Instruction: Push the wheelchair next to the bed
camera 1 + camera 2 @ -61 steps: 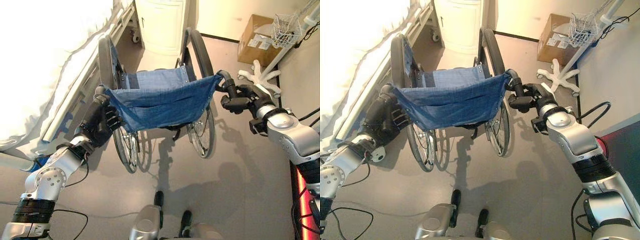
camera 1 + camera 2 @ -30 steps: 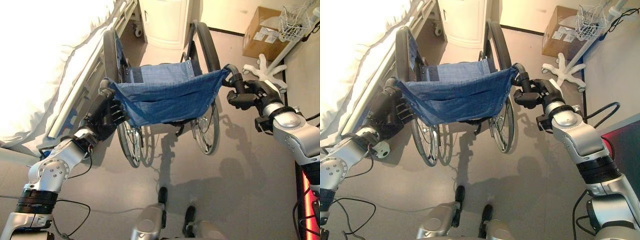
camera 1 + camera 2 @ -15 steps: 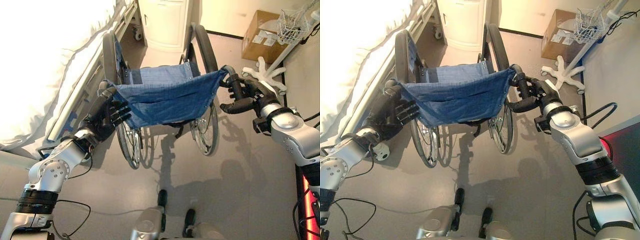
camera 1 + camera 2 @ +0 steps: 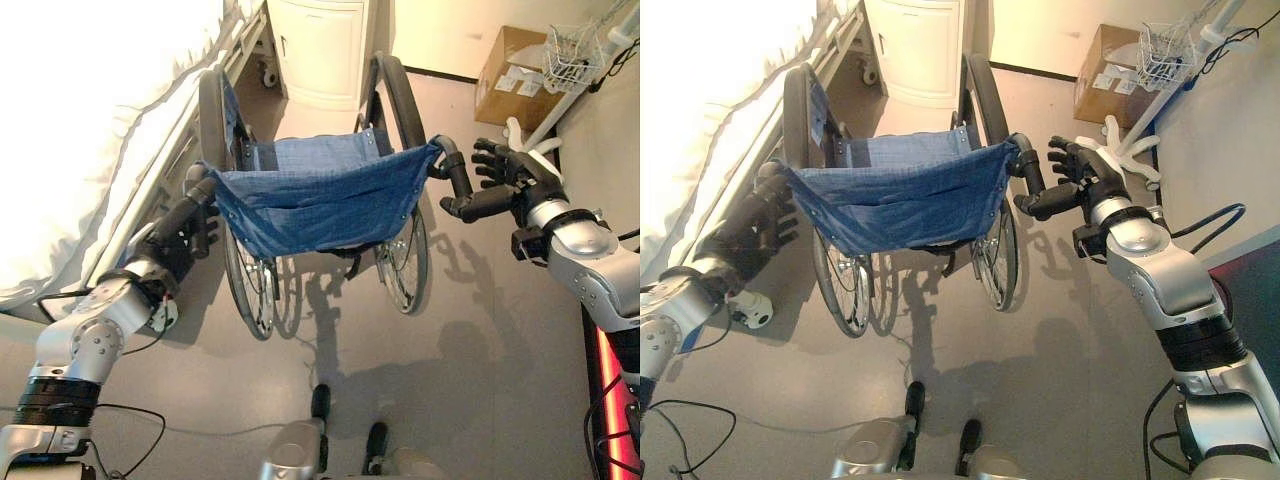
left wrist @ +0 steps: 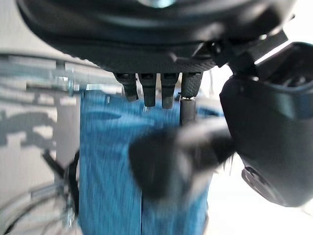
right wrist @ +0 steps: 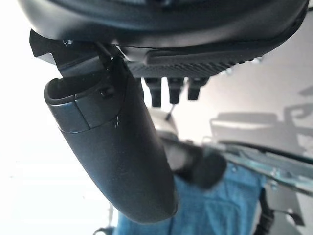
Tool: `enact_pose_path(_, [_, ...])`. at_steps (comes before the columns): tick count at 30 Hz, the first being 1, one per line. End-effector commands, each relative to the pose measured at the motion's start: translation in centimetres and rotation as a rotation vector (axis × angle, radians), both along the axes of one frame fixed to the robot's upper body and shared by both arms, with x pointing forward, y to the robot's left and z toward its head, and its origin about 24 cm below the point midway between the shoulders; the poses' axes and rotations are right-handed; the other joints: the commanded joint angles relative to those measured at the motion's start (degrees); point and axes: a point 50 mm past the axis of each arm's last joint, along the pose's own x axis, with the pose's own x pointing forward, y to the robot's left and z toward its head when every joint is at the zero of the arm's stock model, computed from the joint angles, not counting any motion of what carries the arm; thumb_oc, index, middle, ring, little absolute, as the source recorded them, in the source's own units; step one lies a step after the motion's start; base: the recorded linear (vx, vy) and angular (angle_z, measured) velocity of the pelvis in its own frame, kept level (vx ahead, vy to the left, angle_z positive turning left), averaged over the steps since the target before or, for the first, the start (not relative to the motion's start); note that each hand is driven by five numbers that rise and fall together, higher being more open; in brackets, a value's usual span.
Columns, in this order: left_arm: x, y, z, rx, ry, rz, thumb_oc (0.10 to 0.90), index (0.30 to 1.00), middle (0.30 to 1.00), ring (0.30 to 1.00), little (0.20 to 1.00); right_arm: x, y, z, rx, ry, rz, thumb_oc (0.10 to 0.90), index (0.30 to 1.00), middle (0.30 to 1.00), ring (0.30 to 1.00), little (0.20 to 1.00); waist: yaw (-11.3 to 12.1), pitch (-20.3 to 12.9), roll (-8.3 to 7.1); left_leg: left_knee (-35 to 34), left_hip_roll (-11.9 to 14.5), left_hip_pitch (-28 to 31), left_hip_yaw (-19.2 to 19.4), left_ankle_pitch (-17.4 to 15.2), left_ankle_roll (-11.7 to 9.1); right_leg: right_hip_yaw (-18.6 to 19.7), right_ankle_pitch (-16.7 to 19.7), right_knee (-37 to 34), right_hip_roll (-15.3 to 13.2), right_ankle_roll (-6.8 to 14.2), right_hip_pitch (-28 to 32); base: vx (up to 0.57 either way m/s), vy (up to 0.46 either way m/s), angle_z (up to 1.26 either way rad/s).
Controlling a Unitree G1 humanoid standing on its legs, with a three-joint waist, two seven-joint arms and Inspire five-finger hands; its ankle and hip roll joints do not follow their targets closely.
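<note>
**Letting go beside the bed**

Wheelchair (image 4: 320,200) parked just beside the bed (image 4: 90,140), left wheel close along the bed's side rail, blue sling back (image 4: 315,205) facing near. White cabinet (image 4: 320,45) at the far end, close to the chair's front. Cardboard box (image 4: 515,90) and a white stand with wire basket (image 4: 565,60) off to the far right, well apart.

Right hand (image 4: 500,185) spread wide, fingers (image 4: 1070,160) straight and apart, just beside the right push handle (image 4: 450,170) without gripping it. Left hand (image 4: 180,235) at the left push handle (image 4: 200,185), fingers extended across it and not curled round, as the left wrist view confirms.

Placement judged about complete. To finish well: draw both hands straight back toward the near side, level and together, clear of the handles and the sling, so as not to nudge the chair off the rail or roll it into the cabinet.
</note>
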Motion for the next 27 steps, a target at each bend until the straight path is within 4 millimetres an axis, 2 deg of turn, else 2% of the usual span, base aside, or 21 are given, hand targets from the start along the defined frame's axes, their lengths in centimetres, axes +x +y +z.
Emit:
enact_pose_path(1, [-2.8,7.7,7.6,0.101,-0.309,0.346,0.8,0.9,0.9,0.9,0.9,-1.6,-2.2,2.3,-0.026,-0.178,-0.085,0.8,0.9,0.9,0.9,0.9,-0.2,-11.57,1.08,-3.23,3.33,3.79,0.11,-1.75,-5.33,-0.69,8.62,-1.42,-3.58,3.1,-4.58,0.0,0.0,0.0])
enact_pose_path(8, [-6.3,9.2,5.2,0.092,-0.28,0.446,0.8,0.9,0.9,0.9,0.9,-3.9,-5.4,0.3,0.045,-0.181,-0.216,0.8,0.9,0.9,0.9,0.9,-0.65,-12.15,1.18,-3.98,3.76,4.22,0.31,-2.0,-5.54,-0.43,8.18,-1.73,-3.03,2.82,-4.55,0.0,-0.001,0.0])
enact_pose_path(16, [-8.7,10.7,4.3,0.097,-0.275,0.542,0.8,0.9,0.9,0.9,0.9,-6.1,-8.6,-0.9,0.15,-0.22,-0.374,0.8,0.9,0.9,0.9,0.9,-1.11,-12.76,1.23,-4.02,3.96,4.62,0.45,-2.32,-5.88,-0.83,7.68,-1.7,-2.86,2.76,-4.3,0.0,-0.008,0.05])
enact_pose_path(23, [-11.9,11.9,2.7,0.126,-0.253,0.661,0.8,0.9,0.9,0.9,0.9,-8.9,-11.9,-5.5,0.262,-0.116,-0.59,0.8,0.9,0.9,0.9,0.9,-1.71,-13.17,1.37,-4.02,4.07,4.78,0.44,-2.29,-6.16,-1.33,7.32,-1.69,-2.79,2.76,-4.06,0.0,0.0,0.0])
enact_pose_path(25, [-12.5,11.9,1.5,0.108,-0.248,0.676,0.8,0.9,0.9,0.9,0.9,-9.8,-12.8,-7.2,0.296,-0.086,-0.663,0.8,0.9,0.9,0.9,0.9,-1.79,-13.18,1.34,-4.02,4.08,4.78,0.45,-2.32,-6.23,-1.5,7.26,-1.66,-2.82,2.83,-4.05,0.0,0.0,0.0])
enact_pose_path(27, [-13.4,11.7,-0.5,0.078,-0.213,0.703,0.8,0.9,0.9,0.9,0.9,-11.3,-14.1,-9.9,0.336,-0.016,-0.769,0.8,0.9,0.9,0.9,0.9,-1.82,-13.03,1.29,-4.02,4.09,4.74,0.41,-2.33,-6.31,-1.75,7.25,-1.61,-2.87,2.94,-4.09,0.0,0.0,0.0])
